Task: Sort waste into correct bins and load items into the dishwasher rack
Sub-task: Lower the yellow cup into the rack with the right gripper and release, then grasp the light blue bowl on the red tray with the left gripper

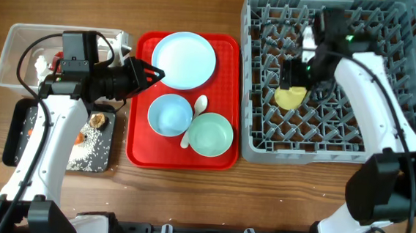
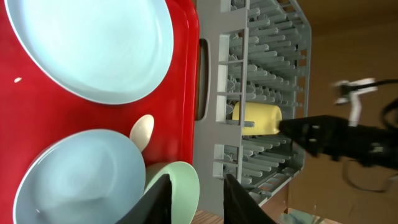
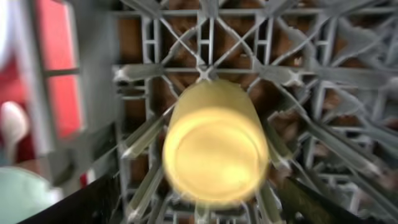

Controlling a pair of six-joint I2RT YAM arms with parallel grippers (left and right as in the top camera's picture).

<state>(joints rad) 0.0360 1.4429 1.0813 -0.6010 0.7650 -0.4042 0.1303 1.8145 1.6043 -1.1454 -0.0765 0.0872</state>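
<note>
Yellow cup (image 3: 214, 149) stands upside down among the dishwasher rack's (image 1: 407, 108) pegs, 1 end facing the right gripper (image 3: 205, 198), fingers spread wide and clear of it; the left gripper (image 1: 152, 74), narrowly parted and empty, hovers nearest the plate (image 1: 184, 60).

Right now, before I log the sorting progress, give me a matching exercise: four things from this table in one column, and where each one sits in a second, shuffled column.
Things:
1. yellow cup
2. plate
3. rice grains
4. tissue

Places:
A. in the clear tub
B. in the grey rack
C. on the black tray
D. on the red tray

Pairs: 1-B, 2-D, 3-C, 4-A
</note>
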